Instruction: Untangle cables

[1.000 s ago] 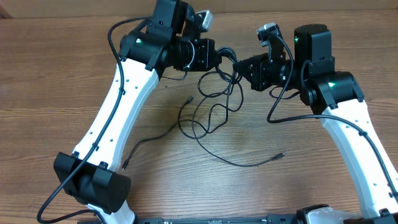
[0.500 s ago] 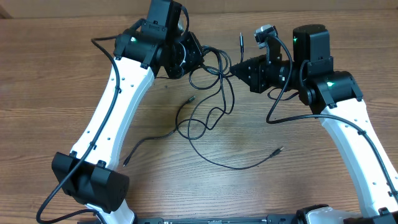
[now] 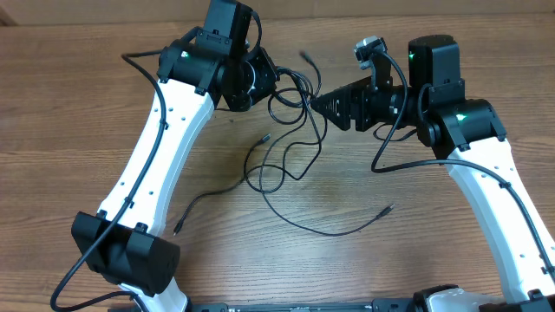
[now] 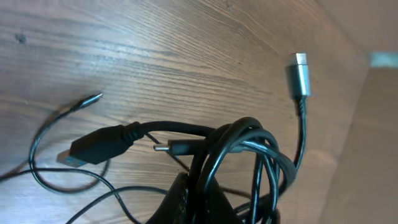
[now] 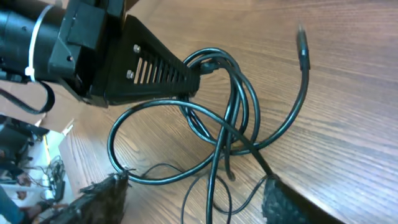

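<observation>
**Cable tangle at far centre of table, left pincer holding it**

Surface: brown wood-grain table (image 3: 416, 251). A paler tan strip runs along the far edge. The right wrist view shows blurred clutter past the table edge at lower left.

The cables (image 3: 290, 160) are thin and black, lying far-centre between the two arms. Their overall long axis runs from far to near. The left tail ends in a plug (image 3: 176, 228) lying near-left and pointing at the near edge.

The left gripper (image 3: 267, 80) is clamped on a bunch of loops, lifted off the wood. The silvery-tipped plug (image 4: 300, 70) sticks out of that bunch and points away from the pincer.

The right gripper (image 3: 317, 102) aims left at the bunch. Its fingers (image 5: 99, 202) are spread wide and grip nothing, with strands passing between them.

The right tail curves across the table, its end (image 3: 392, 208) pointing far-right.
</observation>
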{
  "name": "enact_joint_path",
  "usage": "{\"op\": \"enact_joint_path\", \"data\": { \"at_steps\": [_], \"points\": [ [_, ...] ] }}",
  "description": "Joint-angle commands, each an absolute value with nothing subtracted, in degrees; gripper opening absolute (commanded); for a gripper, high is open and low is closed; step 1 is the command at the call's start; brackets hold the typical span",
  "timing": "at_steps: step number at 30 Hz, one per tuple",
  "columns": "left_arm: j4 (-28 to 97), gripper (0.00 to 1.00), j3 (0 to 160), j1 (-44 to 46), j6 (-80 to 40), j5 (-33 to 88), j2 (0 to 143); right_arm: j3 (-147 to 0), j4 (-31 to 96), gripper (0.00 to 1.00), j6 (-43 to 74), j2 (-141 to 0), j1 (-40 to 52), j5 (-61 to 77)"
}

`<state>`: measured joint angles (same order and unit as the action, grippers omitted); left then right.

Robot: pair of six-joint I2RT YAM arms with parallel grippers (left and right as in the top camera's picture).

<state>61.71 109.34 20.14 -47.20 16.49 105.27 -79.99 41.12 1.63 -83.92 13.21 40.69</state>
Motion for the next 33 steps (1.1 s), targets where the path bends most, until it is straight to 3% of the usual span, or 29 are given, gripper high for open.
{"op": "enact_joint_path", "data": {
  "at_steps": [1, 13, 25, 27, 29, 30, 33],
  "points": [
    [61.5, 0.04, 109.3, 19.8, -36.2, 19.0, 105.2, -81.1, 40.8, 0.72, 1.6, -83.5, 13.4, 41.2],
    [59.6, 0.04, 109.3, 19.9, -11.6, 33.8, 105.2, -81.1, 40.8, 0.73, -0.2, -83.5, 13.5, 41.3],
    [59.0, 0.04, 109.3, 19.9, -3.2, 43.9, 105.2, -81.1, 40.8, 0.77, -0.5, -83.5, 13.5, 40.0],
    [58.4, 0.04, 109.3, 19.9, -3.2, 44.2, 105.2, -81.1, 40.8, 0.73, -0.5, -83.5, 13.5, 40.0],
    [58.0, 0.04, 109.3, 19.9, -3.4, 45.3, 105.2, -81.1, 40.8, 0.62, -0.5, -83.5, 13.5, 40.0],
    [58.0, 0.04, 109.3, 19.9, -3.4, 46.5, 105.2, -81.1, 40.8, 0.48, -0.5, -83.5, 13.5, 40.0],
    [57.9, 0.04, 109.3, 19.9, -3.4, 47.9, 105.2, -81.1, 40.8, 0.27, -0.5, -83.5, 13.5, 40.0]
  ]
}}
